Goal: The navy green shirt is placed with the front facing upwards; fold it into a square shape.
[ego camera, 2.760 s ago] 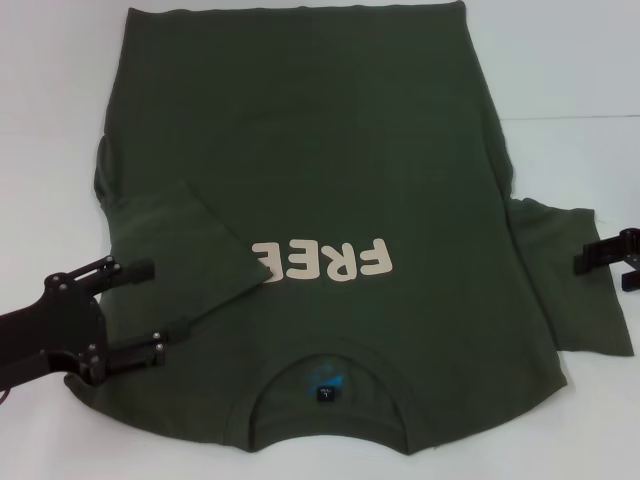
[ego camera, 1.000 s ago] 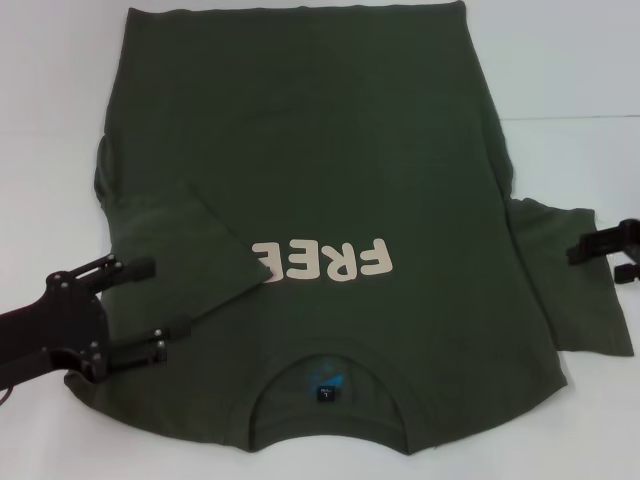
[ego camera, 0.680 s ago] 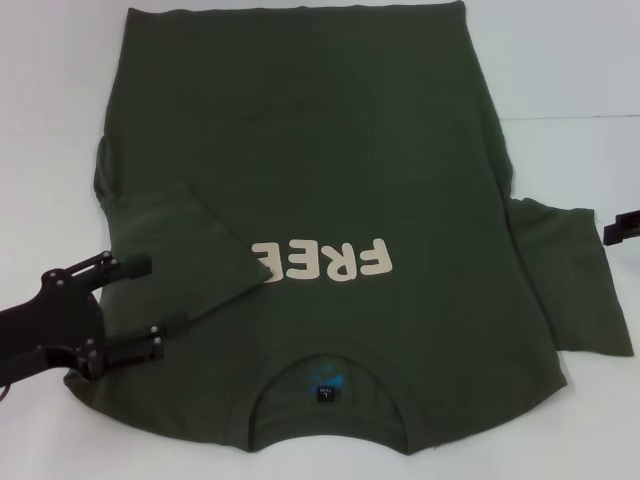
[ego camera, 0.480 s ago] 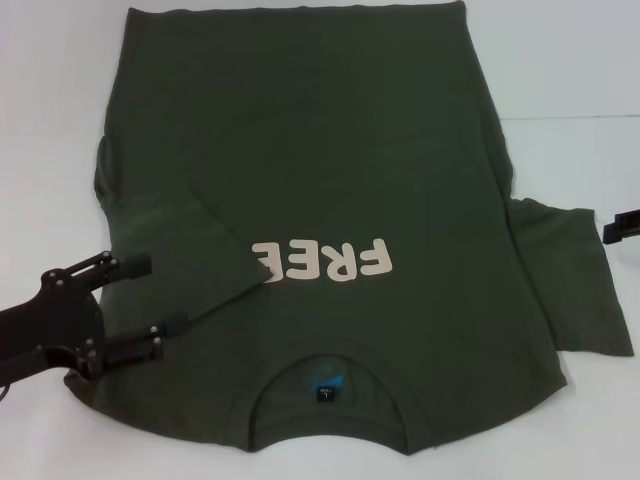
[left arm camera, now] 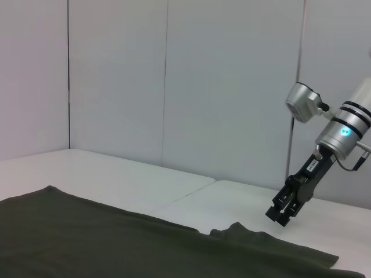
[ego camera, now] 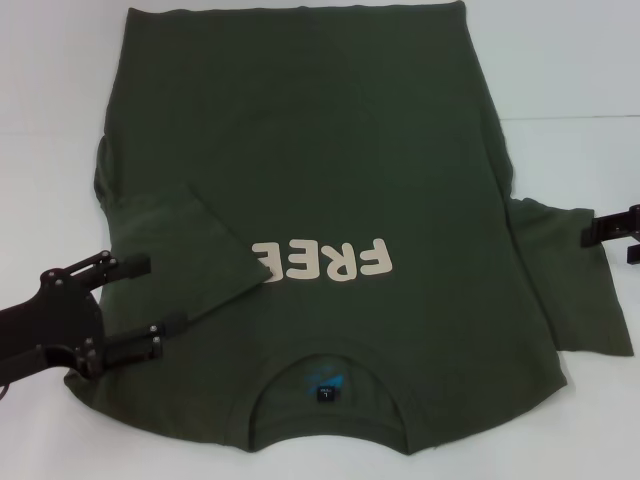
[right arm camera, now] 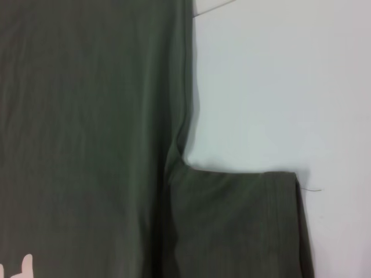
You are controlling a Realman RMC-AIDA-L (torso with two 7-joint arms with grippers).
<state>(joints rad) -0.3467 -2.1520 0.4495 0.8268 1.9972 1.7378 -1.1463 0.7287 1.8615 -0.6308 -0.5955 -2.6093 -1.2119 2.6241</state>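
Observation:
The navy green shirt [ego camera: 320, 150] lies flat on the white table, front up, collar [ego camera: 325, 385] nearest me, with the cream lettering [ego camera: 330, 260] partly covered. Its left sleeve [ego camera: 190, 250] is folded in over the chest. The right sleeve [ego camera: 575, 280] lies spread out to the side. My left gripper [ego camera: 167, 293] hovers open over the shirt's near left shoulder, holding nothing. My right gripper [ego camera: 610, 243] sits at the picture's right edge by the spread sleeve's outer end, open and partly cut off. The right wrist view looks down on that sleeve [right arm camera: 232, 226] and the armpit.
The white table [ego camera: 60, 150] extends on both sides of the shirt. In the left wrist view the right arm's gripper [left arm camera: 282, 212] hangs just above the table beyond the shirt [left arm camera: 87, 237], with white walls behind.
My right gripper pulled off to the right edge, then came back a little toward the sleeve's far corner. The left gripper stayed where it was. The shirt has not moved.

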